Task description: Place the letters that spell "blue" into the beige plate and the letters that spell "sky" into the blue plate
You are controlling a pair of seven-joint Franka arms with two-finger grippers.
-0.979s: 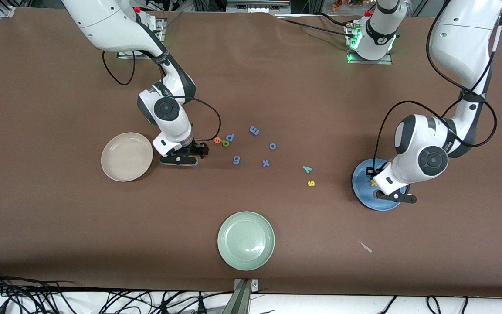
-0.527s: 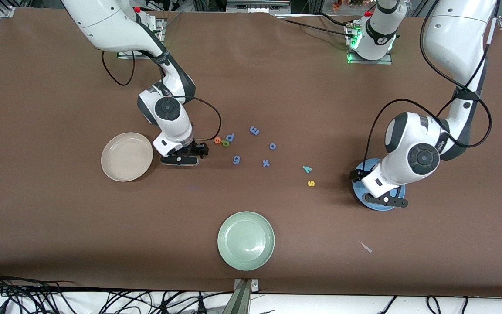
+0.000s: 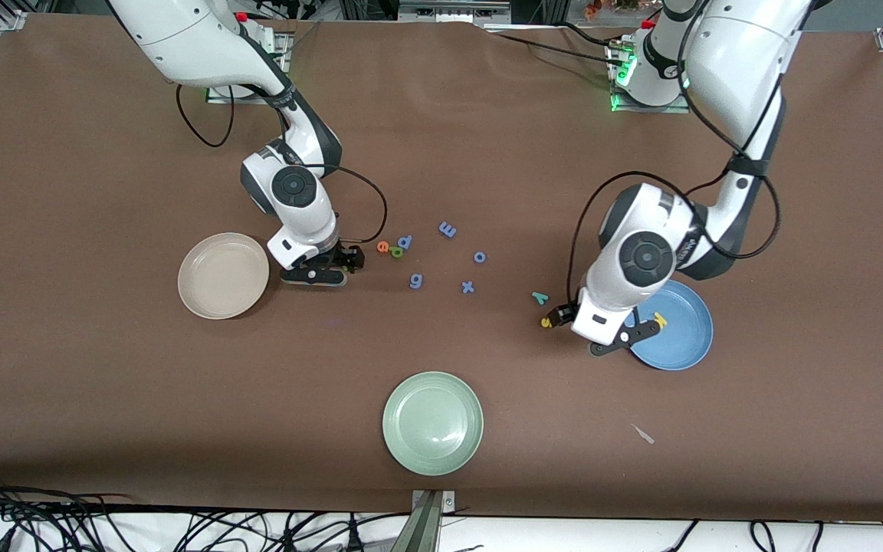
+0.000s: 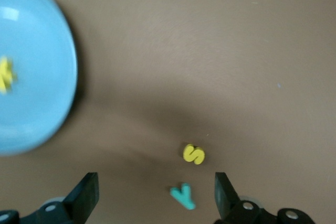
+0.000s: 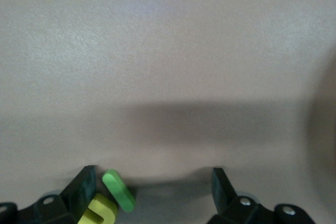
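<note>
One yellow "k" (image 3: 660, 320) lies in the blue plate (image 3: 683, 341), so the left gripper (image 3: 576, 331), jaws apart, hangs over "s" (image 4: 193, 154); the right gripper (image 3: 326, 270), jaws apart, waits beside the beige plate (image 3: 211, 295).

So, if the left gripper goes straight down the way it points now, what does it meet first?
Probably the yellow "s" or the teal "y". Both lie on the table under the open left gripper, between its fingers; which comes first is hard to tell.
</note>
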